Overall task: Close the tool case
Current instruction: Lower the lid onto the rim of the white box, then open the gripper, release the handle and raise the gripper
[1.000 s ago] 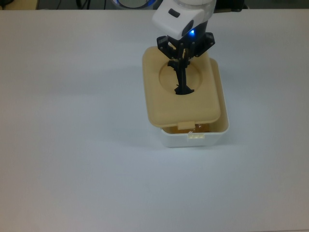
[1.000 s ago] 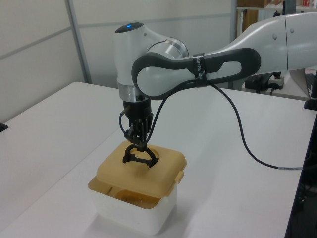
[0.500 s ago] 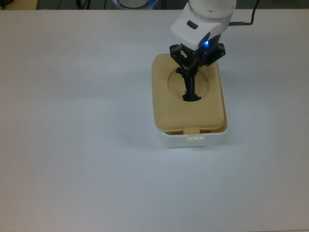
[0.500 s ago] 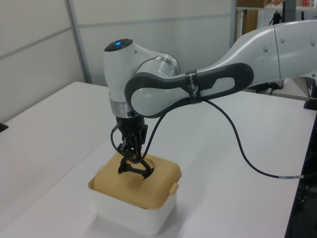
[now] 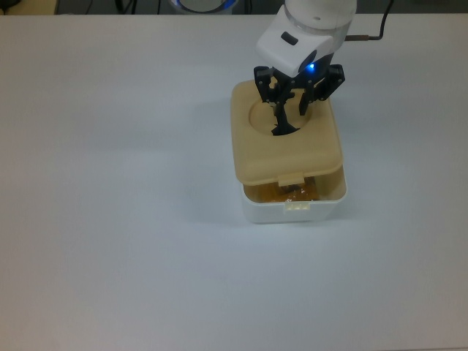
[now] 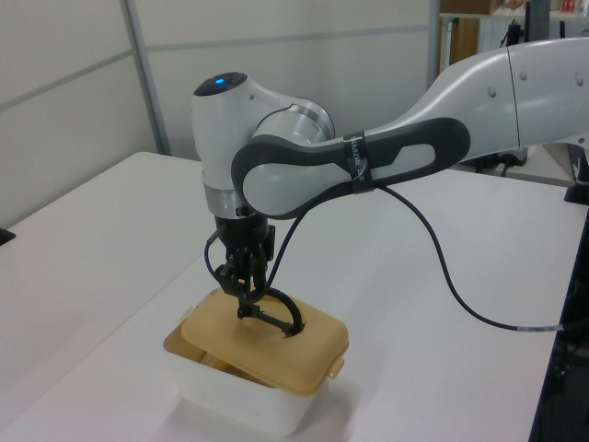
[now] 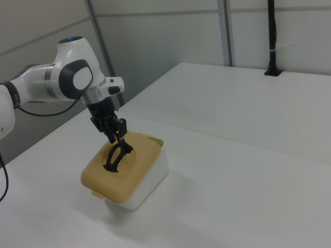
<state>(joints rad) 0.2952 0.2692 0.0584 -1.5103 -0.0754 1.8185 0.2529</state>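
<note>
Top view, centre right: beige lid (image 5: 287, 146) on white box (image 5: 294, 207), front edge unseated, fingers (image 5: 281, 117) opening at black handle (image 5: 282, 126).

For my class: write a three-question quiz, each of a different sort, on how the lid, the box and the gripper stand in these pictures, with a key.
1. True or false: the beige lid lies flat and fully seated on the white box.
2. In the top view, which edge of the lid is raised off the box? A) top edge B) bottom edge, by the latch tab C) none
3. Fill in: the gripper is over the lid's black ____.

Key
1. False: it is tilted, and a gap shows the box's inside.
2. B
3. handle; the fingers are opening at it.
</note>
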